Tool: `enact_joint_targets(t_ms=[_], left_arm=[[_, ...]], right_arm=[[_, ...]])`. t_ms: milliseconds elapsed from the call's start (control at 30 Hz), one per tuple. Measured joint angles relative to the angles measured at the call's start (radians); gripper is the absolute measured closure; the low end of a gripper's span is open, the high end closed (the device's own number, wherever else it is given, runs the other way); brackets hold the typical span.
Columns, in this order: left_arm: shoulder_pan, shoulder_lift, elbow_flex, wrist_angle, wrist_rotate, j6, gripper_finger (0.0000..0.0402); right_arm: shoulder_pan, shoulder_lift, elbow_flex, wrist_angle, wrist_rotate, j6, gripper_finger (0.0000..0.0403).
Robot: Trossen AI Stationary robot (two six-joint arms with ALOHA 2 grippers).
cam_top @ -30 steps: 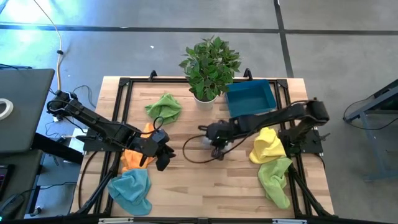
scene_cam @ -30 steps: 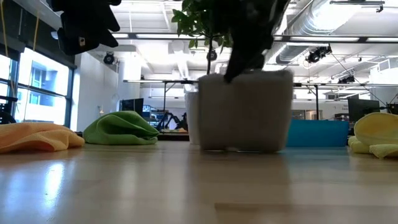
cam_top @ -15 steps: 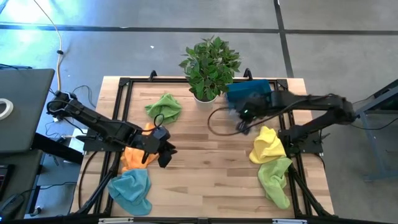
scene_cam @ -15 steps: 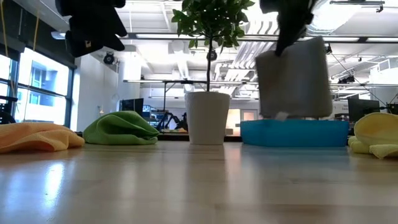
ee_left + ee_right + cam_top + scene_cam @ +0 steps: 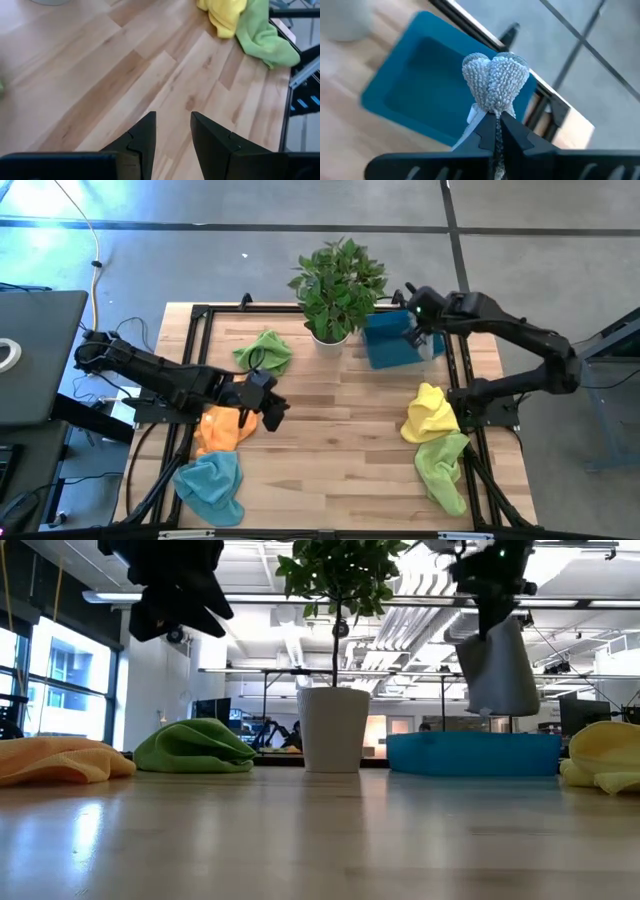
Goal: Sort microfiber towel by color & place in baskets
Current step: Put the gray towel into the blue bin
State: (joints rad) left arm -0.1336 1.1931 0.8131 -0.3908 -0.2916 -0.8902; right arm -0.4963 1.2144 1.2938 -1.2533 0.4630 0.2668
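Right gripper (image 5: 496, 131): jaws clamped on a grey looped microfiber towel (image 5: 492, 668), hanging above the shallow teal-blue plastic bin (image 5: 402, 338).
Left gripper (image 5: 172, 132): jaws apart, empty, well away from the bin.
Advice: centre over the bin, lower, then release.

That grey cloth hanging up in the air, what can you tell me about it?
The grey towel is a fluffy, looped microfiber cloth, pinched at its top by the shut right gripper. A bunched fold pokes out past the fingertips and the rest hangs limp in the air. It hangs over the teal-blue bin, beside the potted plant, touching neither. A small white tag shows on it. Only the gripper touches it.
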Motion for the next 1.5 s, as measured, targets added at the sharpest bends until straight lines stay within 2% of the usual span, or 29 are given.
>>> enact_joint_targets(t_ms=[233, 500, 900, 1033, 1367, 1500], left_arm=[[0.017, 0.0, 0.0, 0.001, 0.0, 0.003, 0.0291], [0.016, 0.0, 0.0, 0.0, 0.0, 0.003, 0.0291], [0.016, 0.0, 0.0, -0.001, 0.0, 0.003, 0.0291], [0.016, 0.0, 0.0, -0.001, 0.0, 0.003, 0.0291], [0.016, 0.0, 0.0, -0.002, 0.0, 0.003, 0.0291], [0.016, 0.0, 0.0, -0.002, 0.0, 0.003, 0.0291]], right_arm=[[-0.154, 0.076, 0.0, 0.013, 0.001, -0.089, 0.0403], [-0.233, 0.231, 0.001, 0.05, 0.004, -0.102, 0.0403], [-0.182, 0.48, 0.001, 0.214, -0.006, -0.119, 0.0403], [-0.154, 0.533, 0.001, 0.253, -0.044, -0.119, 0.0403], [-0.093, 0.574, 0.001, 0.384, -0.108, -0.154, 0.0402], [-0.08, 0.574, 0.001, 0.389, -0.129, -0.158, 0.0373]])
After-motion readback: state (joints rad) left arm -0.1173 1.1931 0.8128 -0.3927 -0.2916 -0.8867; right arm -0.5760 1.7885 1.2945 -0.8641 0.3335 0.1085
